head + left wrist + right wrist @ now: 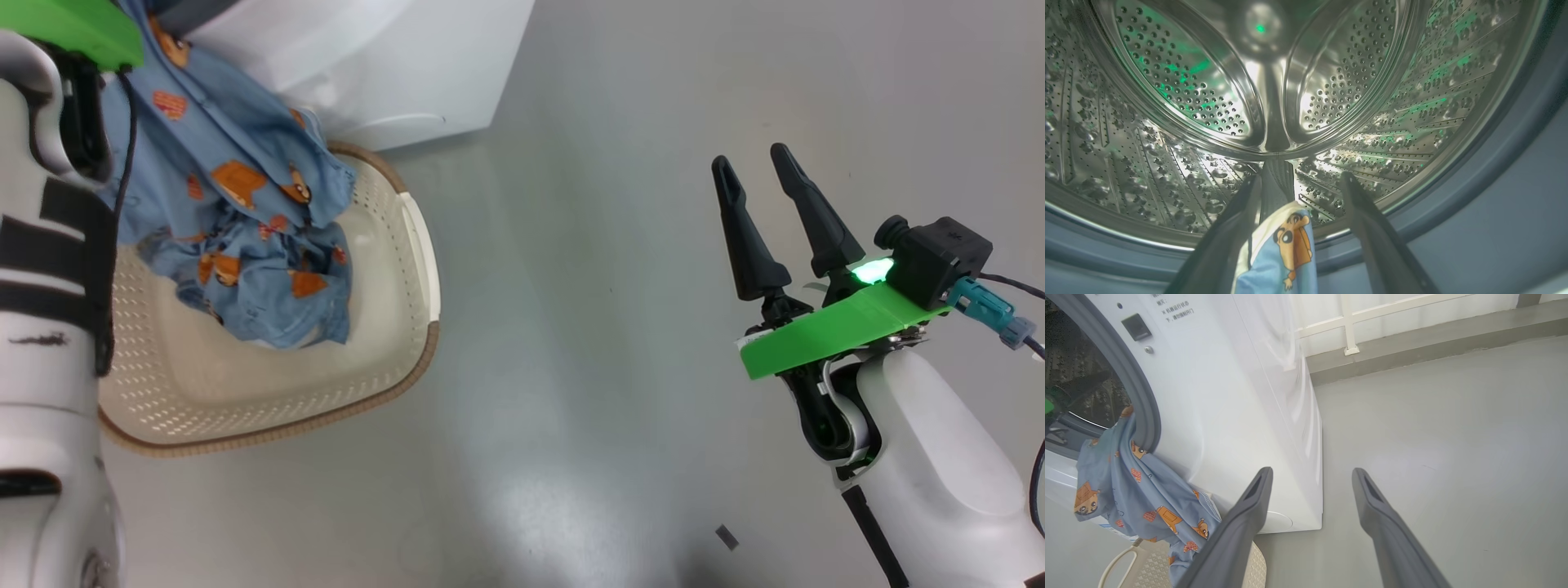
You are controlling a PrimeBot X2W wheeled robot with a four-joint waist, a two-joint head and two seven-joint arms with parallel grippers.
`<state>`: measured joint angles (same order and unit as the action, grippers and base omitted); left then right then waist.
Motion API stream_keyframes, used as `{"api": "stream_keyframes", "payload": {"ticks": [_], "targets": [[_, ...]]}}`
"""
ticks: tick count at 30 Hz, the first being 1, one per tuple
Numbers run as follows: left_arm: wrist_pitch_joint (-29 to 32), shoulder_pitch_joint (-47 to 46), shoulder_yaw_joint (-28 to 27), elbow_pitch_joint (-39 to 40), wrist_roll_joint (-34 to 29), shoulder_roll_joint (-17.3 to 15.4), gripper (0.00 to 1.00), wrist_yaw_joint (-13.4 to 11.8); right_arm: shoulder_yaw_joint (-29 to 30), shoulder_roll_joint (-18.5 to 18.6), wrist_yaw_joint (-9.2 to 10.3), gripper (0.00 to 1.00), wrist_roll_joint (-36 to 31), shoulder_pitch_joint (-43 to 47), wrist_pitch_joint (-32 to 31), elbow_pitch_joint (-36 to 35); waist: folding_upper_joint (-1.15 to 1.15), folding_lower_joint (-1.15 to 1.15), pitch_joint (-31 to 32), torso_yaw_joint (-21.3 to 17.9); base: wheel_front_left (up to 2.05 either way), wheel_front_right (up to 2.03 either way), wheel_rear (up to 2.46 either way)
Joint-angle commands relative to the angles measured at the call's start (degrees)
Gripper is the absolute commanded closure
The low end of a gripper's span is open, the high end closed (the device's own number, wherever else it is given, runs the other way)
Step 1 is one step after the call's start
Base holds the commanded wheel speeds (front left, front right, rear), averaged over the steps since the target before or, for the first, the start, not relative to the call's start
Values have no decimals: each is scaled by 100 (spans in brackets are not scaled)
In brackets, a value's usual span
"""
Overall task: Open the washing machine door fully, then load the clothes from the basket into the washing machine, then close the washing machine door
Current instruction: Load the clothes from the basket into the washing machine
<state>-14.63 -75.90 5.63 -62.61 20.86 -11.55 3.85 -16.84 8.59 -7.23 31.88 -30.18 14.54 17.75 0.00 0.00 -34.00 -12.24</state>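
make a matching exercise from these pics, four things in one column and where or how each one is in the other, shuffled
Things
1. clothes
2. basket
3. left gripper
4. right gripper

States
A. open, above bare floor
B. sits on the floor by the washing machine
C. open, pointing into the steel drum
D. draped from the machine's mouth down into the basket

Pairs: 1-D, 2-B, 3-C, 4-A
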Motion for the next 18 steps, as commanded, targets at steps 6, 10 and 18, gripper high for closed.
{"api": "stream_keyframes", "payload": {"ticks": [6, 10, 18], "targets": [[-36, 674, -168, 657, -123, -172, 0, 55, -40, 47, -25, 0, 55, 142, 46, -71, 0, 0, 368, 167, 0, 0, 0], [-36, 1073, -220, 918, -162, -98, 0, 87, 40, 80, -25, 0, 59, 195, 46, -54, 0, 0, 551, 265, 0, 0, 0], [-37, 1766, -310, 1436, -220, 51, 0, 156, 135, 134, -25, 0, 66, 296, 46, -17, 0, 0, 909, 442, 0, 0, 0]]}}
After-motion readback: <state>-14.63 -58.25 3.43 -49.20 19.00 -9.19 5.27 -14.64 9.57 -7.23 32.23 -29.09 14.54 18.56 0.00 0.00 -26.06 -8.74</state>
